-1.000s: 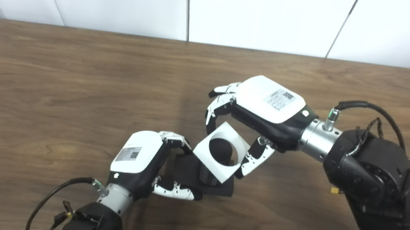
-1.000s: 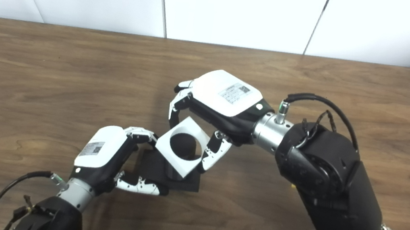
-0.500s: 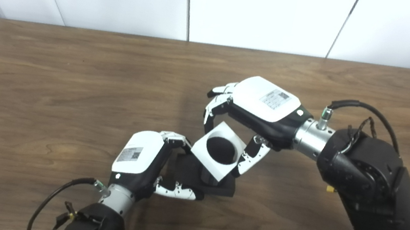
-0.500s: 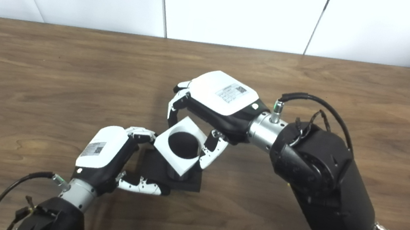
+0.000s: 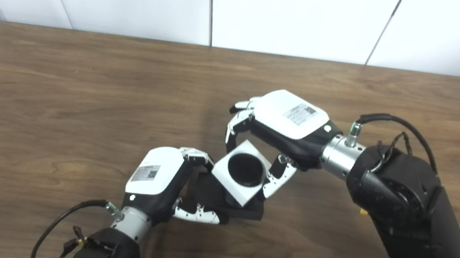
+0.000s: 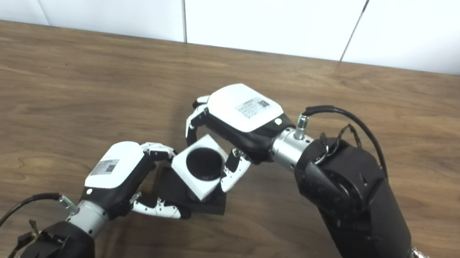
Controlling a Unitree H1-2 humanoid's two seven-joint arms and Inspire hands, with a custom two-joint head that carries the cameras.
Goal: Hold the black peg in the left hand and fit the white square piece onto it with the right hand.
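Wooden table fills most of the view, white wall panels behind. R arm comes in from lower right; right hand has fingers & thumb clamped on opposite edges of the white square piece, held tilted w/ its round hole over the top of the black peg. Peg's square base sits on the table nr centre-front. Left hand is closed on the base's left side, fingers at its far edge, thumb along the near edge.
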